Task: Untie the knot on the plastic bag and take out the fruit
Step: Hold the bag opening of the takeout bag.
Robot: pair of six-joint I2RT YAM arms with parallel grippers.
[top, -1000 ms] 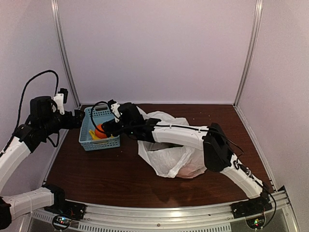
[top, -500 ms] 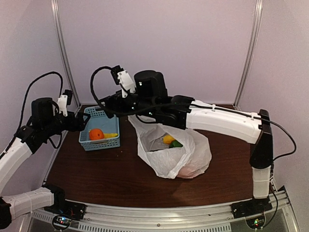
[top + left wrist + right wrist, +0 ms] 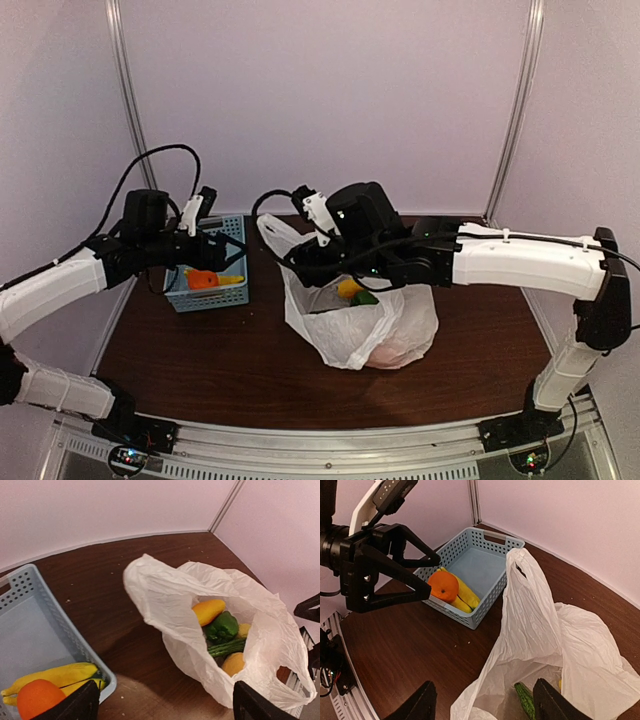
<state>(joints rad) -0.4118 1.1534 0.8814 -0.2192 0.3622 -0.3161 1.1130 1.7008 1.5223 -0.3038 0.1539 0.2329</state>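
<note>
The white plastic bag lies mid-table with its mouth gaping; the knot is out of view. Inside it is fruit: a yellow piece, a green pepper and a long green one. An orange and bananas lie in the blue basket. My left gripper hovers open over the basket's right side, pointing at the bag. My right gripper hangs open above the bag's left lip, nothing between its fingers.
The basket stands at the back left, close to the bag's raised handle. The left gripper shows in the right wrist view, near the orange. Pale walls enclose the table on three sides.
My right arm has lifted away from the basket and swung right over the bag, leaving the orange in the basket. My left arm has swung in from the left over the basket.
</note>
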